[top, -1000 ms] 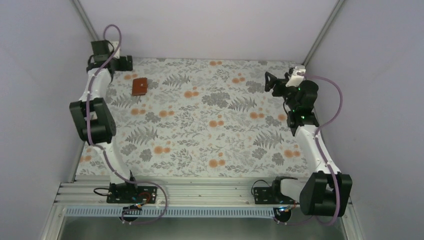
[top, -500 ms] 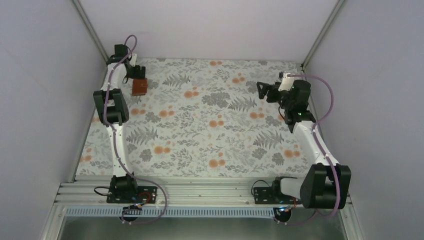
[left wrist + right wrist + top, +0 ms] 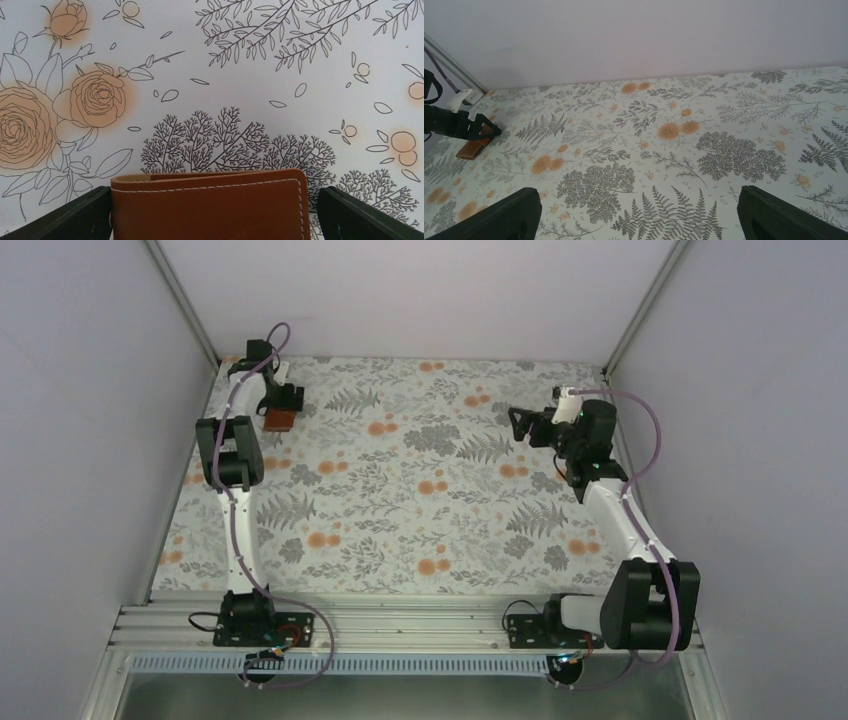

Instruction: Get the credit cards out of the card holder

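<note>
The card holder [image 3: 279,420] lay shut near the far left corner of the counter [image 3: 420,510]. It was a small brown leather booklet with pale stitching along its rounded edge. The left tool [image 3: 284,402] hung right over it with its jaws spread wide. One black finger [image 3: 65,217] stood on each side of the leather, and as far as the wrist view showed, the left one was right up against it. That straddle looked like the set-up for a pinch across the holder's width, so the arm could lift or steady it before opening it.

No cards showed anywhere. They were presumably tucked inside the folded cover, so the removal had not begun.

The right tool [image 3: 521,425] was open too and held nothing. It sat raised above the far right of the counter, well apart from the holder and turned toward it, probably placed to help with the flap or draw the cards out.

The counter bore a flat, matte print of grey ferns and orange roses. The leather looked smooth, firm and faintly glossy, and thin enough that a grasp would likely have to come in low.
</note>
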